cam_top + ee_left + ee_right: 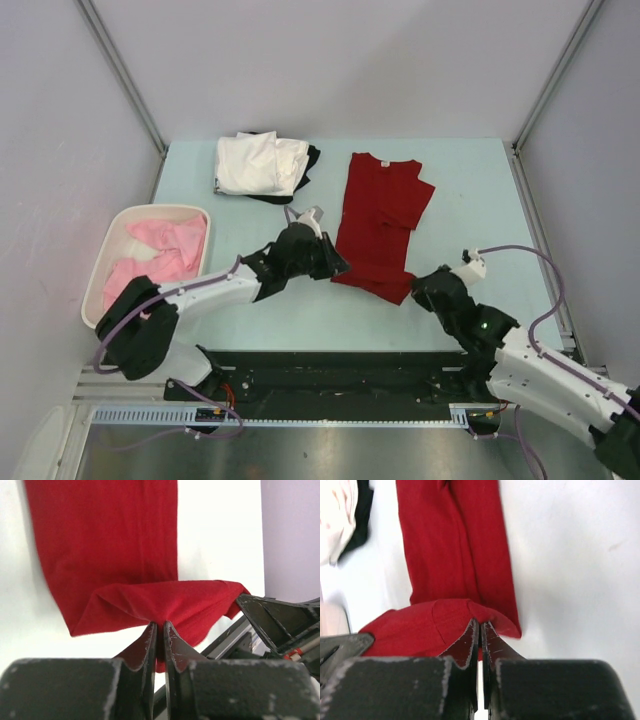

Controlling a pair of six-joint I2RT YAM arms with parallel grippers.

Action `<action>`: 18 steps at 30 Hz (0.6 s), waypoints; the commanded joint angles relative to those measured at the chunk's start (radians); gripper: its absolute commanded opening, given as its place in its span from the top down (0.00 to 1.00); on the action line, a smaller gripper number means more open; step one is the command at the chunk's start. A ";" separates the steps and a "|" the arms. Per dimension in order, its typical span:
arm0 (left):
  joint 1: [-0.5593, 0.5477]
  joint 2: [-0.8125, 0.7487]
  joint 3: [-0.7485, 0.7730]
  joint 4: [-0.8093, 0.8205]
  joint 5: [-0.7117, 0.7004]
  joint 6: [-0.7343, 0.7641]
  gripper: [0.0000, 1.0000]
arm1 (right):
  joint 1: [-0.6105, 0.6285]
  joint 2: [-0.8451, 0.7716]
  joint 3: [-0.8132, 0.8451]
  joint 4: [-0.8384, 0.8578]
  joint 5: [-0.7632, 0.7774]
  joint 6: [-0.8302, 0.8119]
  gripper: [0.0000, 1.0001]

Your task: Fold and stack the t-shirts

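The dark red t-shirt (pixel 380 220) lies lengthwise on the pale table, folded into a narrow strip, collar at the far end. My left gripper (pixel 338 264) is shut on the strip's near left corner, and red cloth bunches between its jaws (pixel 160 626). My right gripper (pixel 412 287) is shut on the near right corner, pinching the hem (pixel 481 624). The near hem is lifted off the table between the two grippers. A folded white t-shirt (pixel 258 163) rests on a black t-shirt (pixel 311 158) at the far left. Pink t-shirts (pixel 165 248) lie in the basket.
A white plastic basket (pixel 115 237) stands at the table's left edge. Grey walls with metal posts close in the far corners. A black rail (pixel 330 375) runs along the near edge between the arm bases.
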 commanded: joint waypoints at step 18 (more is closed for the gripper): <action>0.241 0.428 0.449 0.005 0.192 0.068 0.89 | -0.521 0.606 0.185 0.631 -0.498 -0.297 1.00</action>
